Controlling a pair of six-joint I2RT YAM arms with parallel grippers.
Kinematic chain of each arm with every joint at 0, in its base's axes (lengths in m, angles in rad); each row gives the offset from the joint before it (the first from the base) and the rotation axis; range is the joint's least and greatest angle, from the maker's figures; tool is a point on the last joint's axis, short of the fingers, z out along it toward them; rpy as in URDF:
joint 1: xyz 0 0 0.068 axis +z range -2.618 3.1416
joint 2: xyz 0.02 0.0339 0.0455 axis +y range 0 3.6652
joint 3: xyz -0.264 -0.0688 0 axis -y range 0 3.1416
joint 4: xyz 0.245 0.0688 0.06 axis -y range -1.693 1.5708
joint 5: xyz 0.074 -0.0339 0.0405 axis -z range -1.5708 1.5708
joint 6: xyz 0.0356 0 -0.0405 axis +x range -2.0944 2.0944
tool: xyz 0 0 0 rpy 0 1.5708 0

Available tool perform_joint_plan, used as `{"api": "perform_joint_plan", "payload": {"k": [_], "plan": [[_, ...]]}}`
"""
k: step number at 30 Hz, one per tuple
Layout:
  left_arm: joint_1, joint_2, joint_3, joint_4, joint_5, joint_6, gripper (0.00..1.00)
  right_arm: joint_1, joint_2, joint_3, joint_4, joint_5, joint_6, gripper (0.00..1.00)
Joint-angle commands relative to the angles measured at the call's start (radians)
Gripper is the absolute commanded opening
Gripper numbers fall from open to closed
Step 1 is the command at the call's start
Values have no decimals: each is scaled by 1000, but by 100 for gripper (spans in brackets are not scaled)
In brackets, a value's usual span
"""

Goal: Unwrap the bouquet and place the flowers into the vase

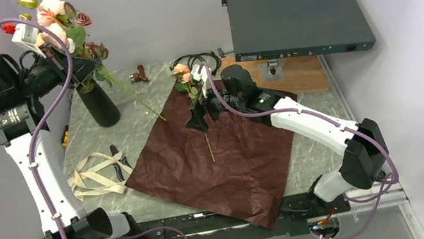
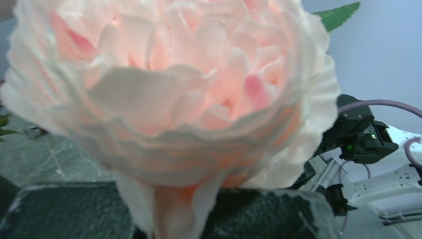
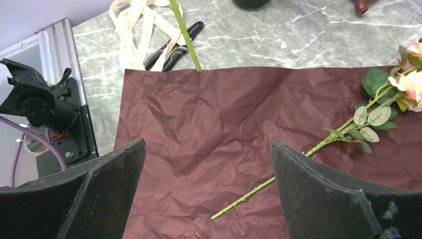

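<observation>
top view, left fingers: my left fingers [image 1: 80,63] are raised at the far left corner, clenched on one pale peach rose beside a bunch of pink, peach and mauve roses with green leaves [image 1: 53,19].
top view, vase: the plain matte black tapered vase [image 1: 98,103] stands upright on the grey marbled table [image 1: 148,104], right under the bunch. i cannot tell whether any stem sits inside its mouth. one long green stem [image 1: 134,97] slants out past the vase toward the paper.
top view, right fingers: my right fingers [image 1: 205,114] hang spread over the crinkled dark maroon wrapping paper [image 1: 216,158], which lies flat in the middle of the table.
top view, single rose: one peach rose on a thin green stem [image 1: 182,72] lies on the paper, with its bloom at the far edge and its stem running under my right fingers.
top view, ribbon: the beige printed ribbon [image 1: 95,175] lies loose just left of the paper, with black-handled cutters [image 1: 118,164] beside it.
left wrist view, grip: a big pale peach bloom [image 2: 189,89] fills the view, rising from between my closed pads [image 2: 268,214].
right wrist view, grip: my two pads [image 3: 323,194] stand far apart, grasping nothing. the single rose's stem [image 3: 308,154] lies on the maroon paper [image 3: 224,114] below, its cut end between the pads in view.
right wrist view, beyond the paper: ribbon [image 3: 134,25] and cutters [image 3: 174,45] rest on the table.
</observation>
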Motion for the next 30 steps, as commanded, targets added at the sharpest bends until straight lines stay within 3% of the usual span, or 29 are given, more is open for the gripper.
{"api": "perform_joint_plan", "payload": {"k": [1, 7, 13, 23, 30], "plan": [[75, -58, 62, -18, -20, 49, 0, 5, -46, 28, 1, -26, -33, 100], [184, -122, 68, -29, -85, 49, 0, 5, -42, 39, -22, -11, -46, 100], [228, -110, 120, -78, -286, 67, 0, 5, -46, 29, -24, 12, -49, 100], [228, 101, 408, -147, -554, 165, 0, 5, -27, 35, -29, 31, -48, 100], [227, 201, 476, -86, -606, 207, 0, 3, -17, 48, -45, 49, -58, 100]]}}
